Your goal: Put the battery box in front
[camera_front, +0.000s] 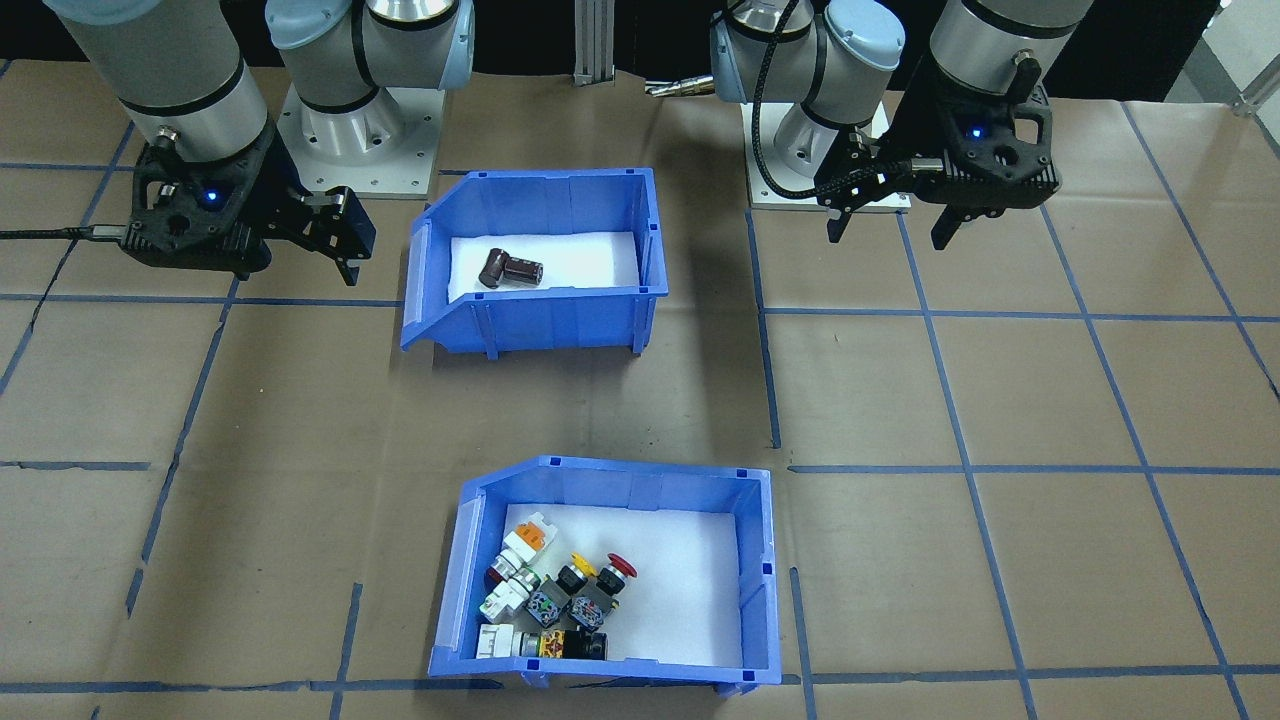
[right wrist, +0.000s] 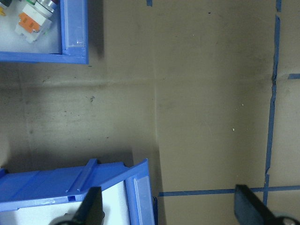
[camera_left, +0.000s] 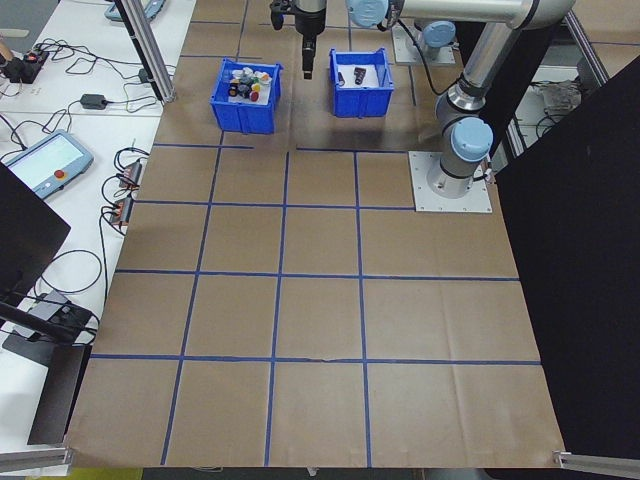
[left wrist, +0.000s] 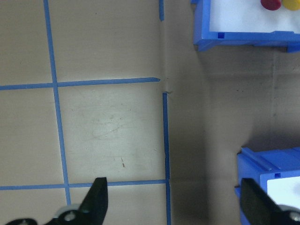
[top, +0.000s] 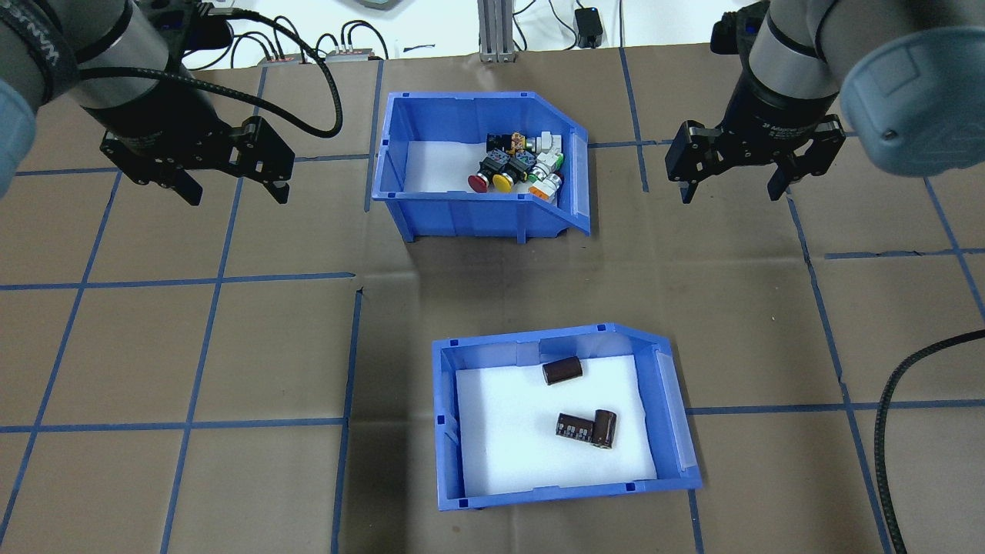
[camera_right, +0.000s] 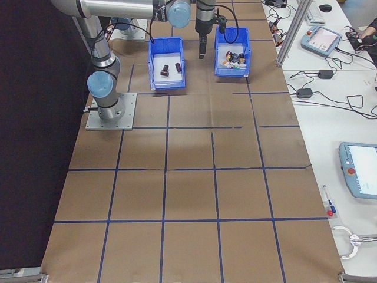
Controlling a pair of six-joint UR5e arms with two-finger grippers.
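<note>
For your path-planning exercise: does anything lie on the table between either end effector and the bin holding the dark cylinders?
Nothing visible does. Both the left end effector and the right end effector hang open above bare table; the battery box sits apart, and the push-button bin lies off either path.

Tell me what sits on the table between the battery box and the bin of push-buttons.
Nothing. In the overhead view, only bare brown table covering separates the battery box from the push-button bin.
</note>
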